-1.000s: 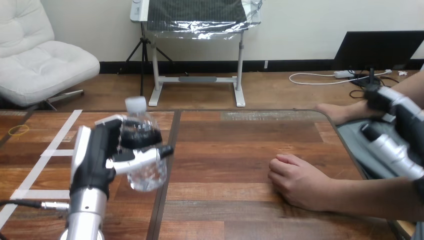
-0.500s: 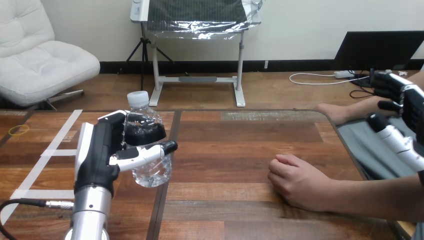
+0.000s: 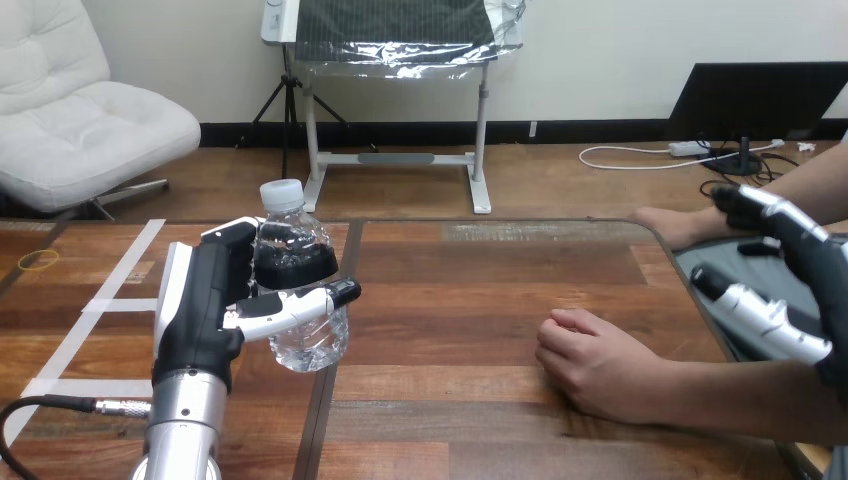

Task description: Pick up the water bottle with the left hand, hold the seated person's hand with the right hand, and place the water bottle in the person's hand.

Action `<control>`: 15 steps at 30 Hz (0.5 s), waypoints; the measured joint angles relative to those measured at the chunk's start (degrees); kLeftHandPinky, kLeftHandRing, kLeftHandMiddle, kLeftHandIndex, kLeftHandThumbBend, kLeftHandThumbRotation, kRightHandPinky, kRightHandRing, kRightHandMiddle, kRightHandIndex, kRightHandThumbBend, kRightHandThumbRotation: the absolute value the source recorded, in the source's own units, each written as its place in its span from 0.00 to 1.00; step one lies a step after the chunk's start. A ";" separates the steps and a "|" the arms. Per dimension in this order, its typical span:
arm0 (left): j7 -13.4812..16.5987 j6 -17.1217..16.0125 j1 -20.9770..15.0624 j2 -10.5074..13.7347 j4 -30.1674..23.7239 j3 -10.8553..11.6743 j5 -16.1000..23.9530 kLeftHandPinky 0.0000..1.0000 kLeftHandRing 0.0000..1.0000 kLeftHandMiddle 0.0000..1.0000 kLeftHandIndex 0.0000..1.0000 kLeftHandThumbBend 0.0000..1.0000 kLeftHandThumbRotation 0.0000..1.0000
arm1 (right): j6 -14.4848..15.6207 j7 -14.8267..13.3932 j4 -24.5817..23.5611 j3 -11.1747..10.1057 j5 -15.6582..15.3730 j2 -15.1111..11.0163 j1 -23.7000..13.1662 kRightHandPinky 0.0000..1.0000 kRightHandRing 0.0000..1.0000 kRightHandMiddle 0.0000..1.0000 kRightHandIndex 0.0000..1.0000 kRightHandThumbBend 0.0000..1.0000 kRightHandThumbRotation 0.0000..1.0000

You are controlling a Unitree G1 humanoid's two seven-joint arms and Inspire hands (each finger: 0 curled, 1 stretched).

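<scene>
The left hand [image 3: 205, 300] has its fingers and thumb wrapped around the upright water bottle [image 3: 312, 345] over the left part of the bench [image 3: 480, 290]. The right hand [image 3: 815, 260] hangs with fingers spread at the right edge, apart from the person's hand [image 3: 590, 362], which rests loosely curled on the bench.

the head camera looks forward and down over the table [image 3: 500, 300], seemingly close.

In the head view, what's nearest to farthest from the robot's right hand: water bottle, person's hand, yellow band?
From the right hand:
1. person's hand, close at its left
2. water bottle, held in the left hand
3. yellow band, far left edge
</scene>
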 measured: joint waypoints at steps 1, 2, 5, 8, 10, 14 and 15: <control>0.00 -0.01 0.00 0.00 0.00 0.02 0.00 0.26 0.34 0.39 0.43 0.64 0.00 | 0.20 0.00 0.33 0.22 -0.57 -0.37 0.00 0.74 0.84 0.86 0.86 0.88 0.70; -0.01 -0.04 0.00 0.00 0.00 0.03 0.00 0.26 0.34 0.39 0.43 0.64 0.00 | 0.37 0.00 0.67 0.46 -1.19 -0.75 0.00 0.74 0.84 0.87 0.86 0.88 0.70; -0.02 -0.14 0.00 0.00 0.00 0.07 -0.02 0.26 0.33 0.39 0.43 0.63 0.00 | 0.96 0.02 1.21 1.18 -2.88 -1.68 0.00 0.74 0.85 0.88 0.88 0.89 0.70; -0.05 -0.45 0.00 0.00 0.00 0.11 -0.05 0.26 0.33 0.38 0.43 0.64 0.00 | 1.26 0.07 1.54 2.01 -4.14 -2.54 -0.14 0.73 0.86 0.88 0.88 0.89 0.68; -0.09 -0.76 0.00 0.00 0.00 0.19 -0.14 0.25 0.33 0.38 0.43 0.63 0.00 | 1.23 0.08 2.05 2.68 -5.04 -3.11 -0.58 0.77 0.87 0.88 0.88 0.89 0.64; -0.30 -1.45 -0.02 0.00 0.00 0.25 -0.31 0.25 0.32 0.38 0.42 0.63 0.00 | 0.94 0.09 3.27 3.85 -6.43 -4.20 -1.49 0.81 0.87 0.88 0.88 0.89 0.60; -0.37 -1.62 -0.02 0.00 -0.01 0.25 -0.31 0.25 0.32 0.38 0.42 0.63 0.00 | 0.81 0.09 3.59 4.14 -6.95 -4.55 -1.70 0.83 0.88 0.88 0.88 0.89 0.58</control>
